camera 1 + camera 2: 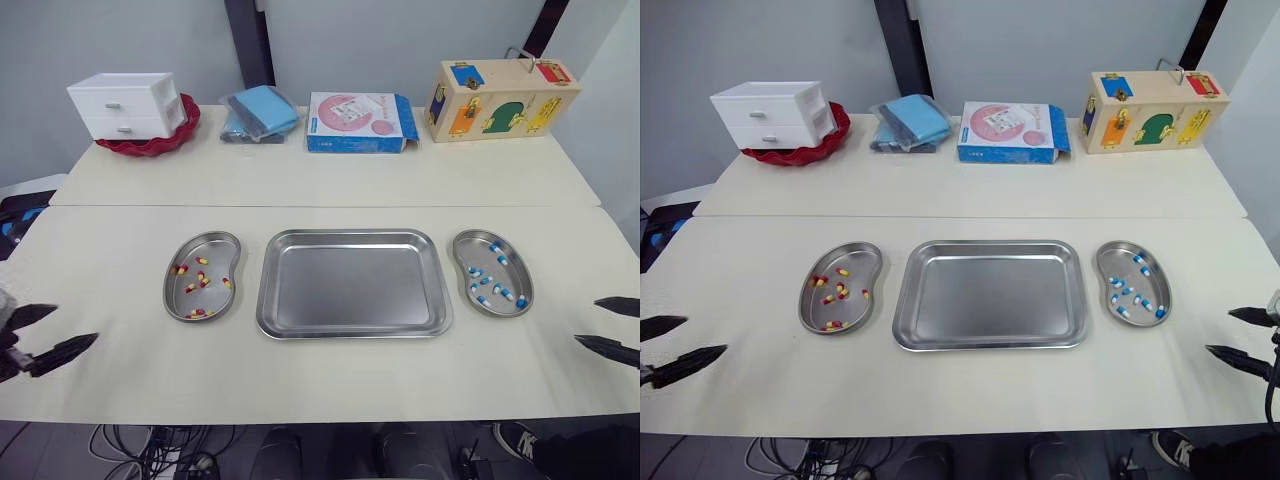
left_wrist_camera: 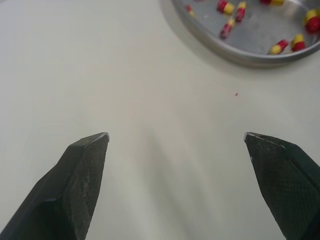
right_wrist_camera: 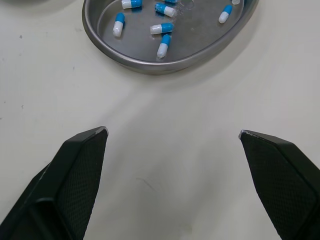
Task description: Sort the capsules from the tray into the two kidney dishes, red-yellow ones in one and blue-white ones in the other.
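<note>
A steel tray (image 1: 352, 284) lies in the middle of the table with no capsules in it. To its left, a kidney dish (image 1: 202, 275) holds several red-yellow capsules (image 2: 227, 26). On the tray's right, a second kidney dish (image 1: 491, 272) holds several blue-white capsules (image 3: 163, 28). My left gripper (image 1: 55, 333) hovers open over bare table near the front left edge, well short of the left dish. My right gripper (image 1: 608, 328) hangs open near the front right edge, just outside the right dish. Nothing sits between either pair of fingers.
Along the back of the table stand a white drawer unit (image 1: 125, 104) on a red dish, a blue packet (image 1: 260, 113), a blue-pink box (image 1: 358, 122) and a wooden lock box (image 1: 500, 98). A seam (image 1: 320, 206) splits the two tabletops.
</note>
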